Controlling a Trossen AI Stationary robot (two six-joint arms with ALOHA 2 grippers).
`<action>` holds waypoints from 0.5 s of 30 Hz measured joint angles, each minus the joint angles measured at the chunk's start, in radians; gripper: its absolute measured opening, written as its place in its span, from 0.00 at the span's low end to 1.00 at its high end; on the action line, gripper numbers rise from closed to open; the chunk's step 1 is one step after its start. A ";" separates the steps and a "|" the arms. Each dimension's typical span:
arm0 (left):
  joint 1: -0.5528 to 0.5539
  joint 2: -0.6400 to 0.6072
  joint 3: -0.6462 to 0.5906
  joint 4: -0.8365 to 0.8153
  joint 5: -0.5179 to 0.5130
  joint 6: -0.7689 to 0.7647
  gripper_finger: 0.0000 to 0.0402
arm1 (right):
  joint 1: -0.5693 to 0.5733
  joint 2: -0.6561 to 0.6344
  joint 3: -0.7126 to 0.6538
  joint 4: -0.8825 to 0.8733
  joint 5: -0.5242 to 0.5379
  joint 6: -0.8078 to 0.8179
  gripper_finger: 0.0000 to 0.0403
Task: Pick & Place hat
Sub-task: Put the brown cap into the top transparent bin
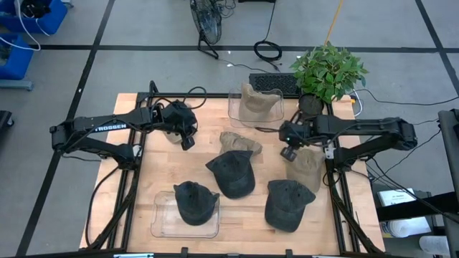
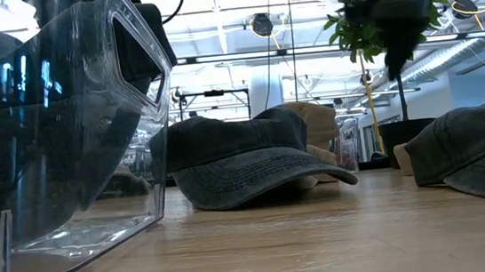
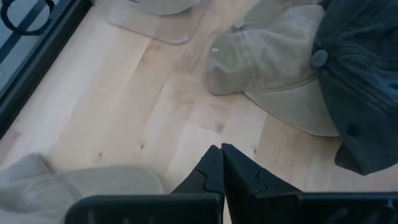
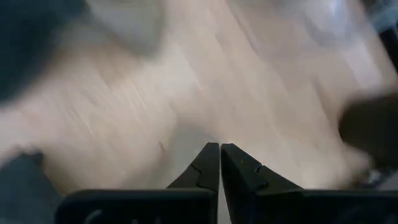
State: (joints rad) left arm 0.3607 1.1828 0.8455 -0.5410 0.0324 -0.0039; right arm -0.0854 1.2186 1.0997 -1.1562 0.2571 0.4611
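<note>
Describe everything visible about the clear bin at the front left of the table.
The clear bin is a see-through plastic tub with rounded corners and a scooped cut-out in one wall, as the low view shows. It sits flat and upright on the wooden table near the front left edge. A dark cap lies inside it, brim pointing toward the front. No pincer touches it.

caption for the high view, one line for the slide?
Two dark arms, left gripper and right gripper shut and empty, over a wooden table strewn with dark and tan caps, two in clear plastic bins.
</note>
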 joint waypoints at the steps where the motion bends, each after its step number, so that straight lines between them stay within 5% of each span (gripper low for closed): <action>1: 0.000 0.000 0.000 0.001 0.001 0.000 0.01 | 0.000 -0.008 -0.002 -0.042 -0.001 0.016 0.05; 6: 0.000 0.000 0.000 0.001 0.001 0.002 0.01 | -0.022 -0.075 -0.069 -0.172 -0.061 0.062 0.18; 15: -0.001 0.000 0.000 0.067 0.022 -0.018 0.01 | -0.090 -0.154 -0.365 -0.074 -0.210 -0.007 0.48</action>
State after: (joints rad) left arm 0.3595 1.1828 0.8455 -0.4744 0.0544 -0.0219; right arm -0.1753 1.0651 0.7349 -1.2305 0.0469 0.4541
